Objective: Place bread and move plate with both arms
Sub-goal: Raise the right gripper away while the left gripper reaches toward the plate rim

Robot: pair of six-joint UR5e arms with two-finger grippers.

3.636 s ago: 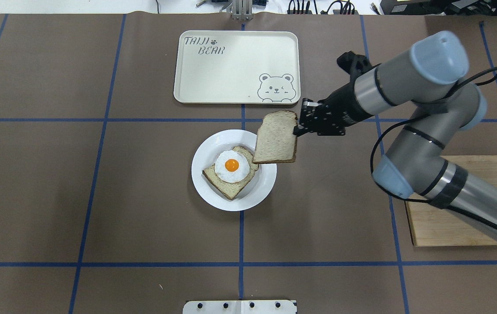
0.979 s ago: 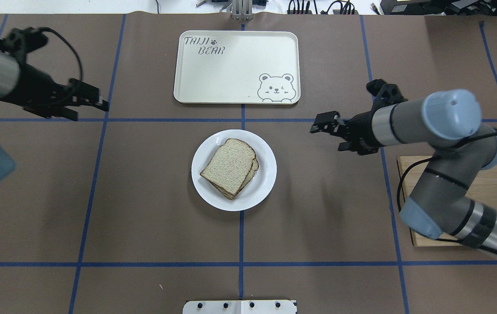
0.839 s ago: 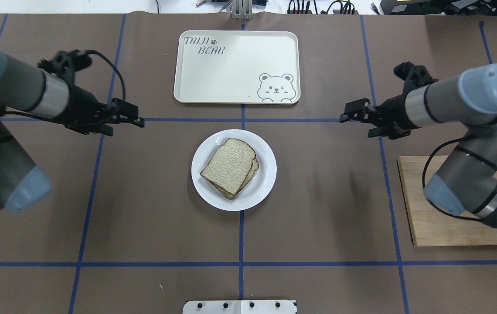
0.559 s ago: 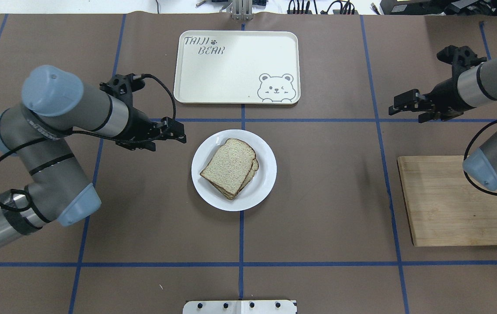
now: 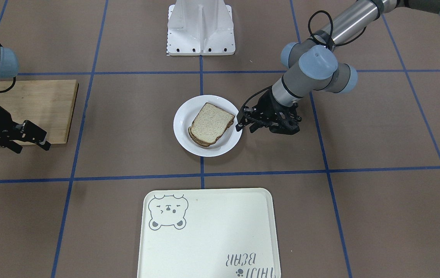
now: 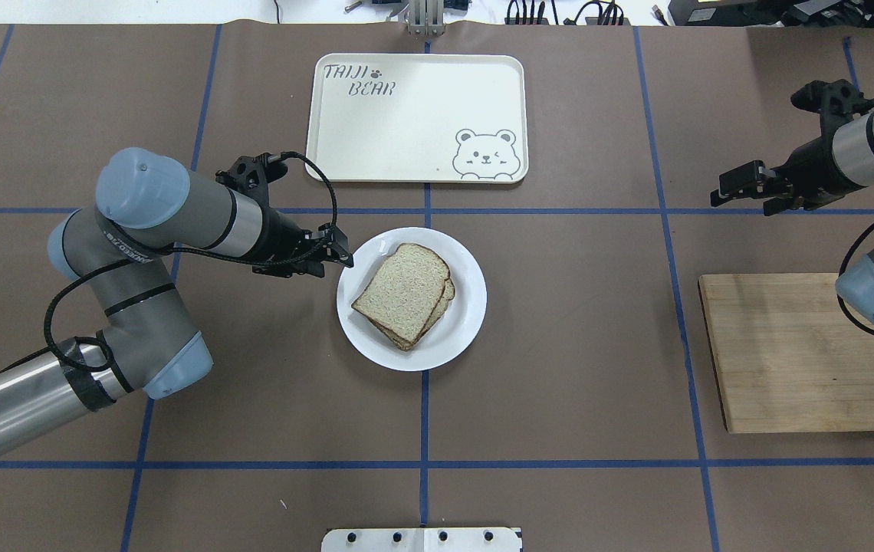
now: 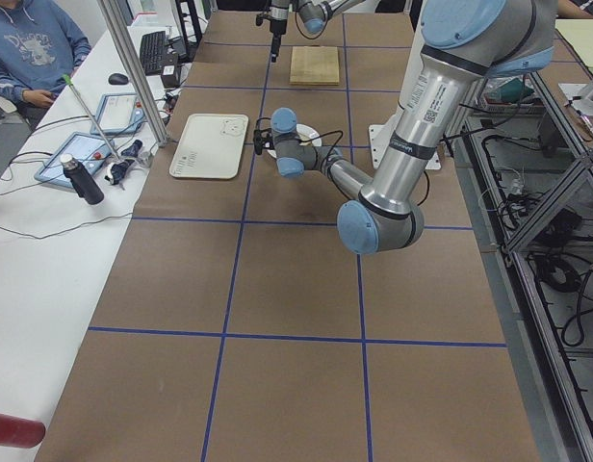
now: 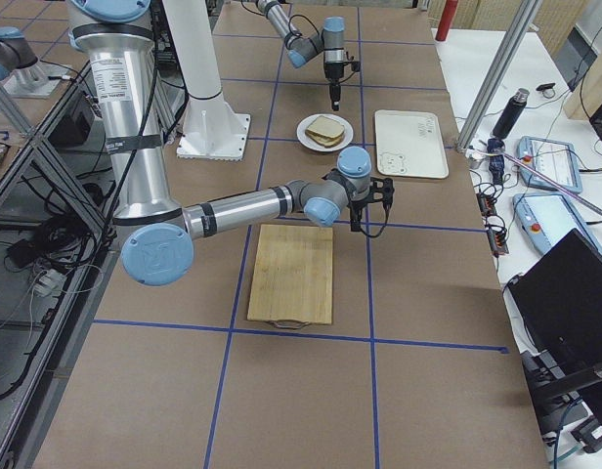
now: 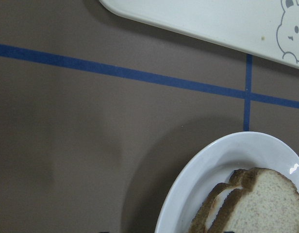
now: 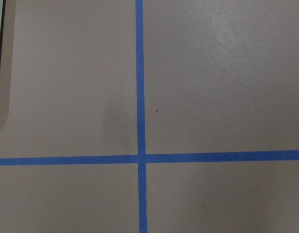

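Note:
The white plate (image 6: 469, 308) sits at the table's middle, with the plain bread (image 6: 404, 290) lying flat on top of a second slice whose edge shows beneath; no egg shows. My left gripper (image 6: 333, 263) is open and empty, low at the plate's left rim, and also shows in the front view (image 5: 244, 127). The left wrist view shows the plate's rim (image 9: 198, 184) and the stacked bread (image 9: 266, 204) close below. My right gripper (image 6: 736, 201) is open and empty, far right of the plate, behind the wooden board.
A cream bear-print tray (image 6: 414, 115) lies behind the plate. A wooden cutting board (image 6: 790, 353) lies at the right, near my right arm. A white mounting base (image 6: 422, 540) is at the near edge. Blue tape lines cross the brown table.
The right gripper let the bread go onto the egg slice and drew back to the far right. The left arm came in from the left and reached the plate's left rim.

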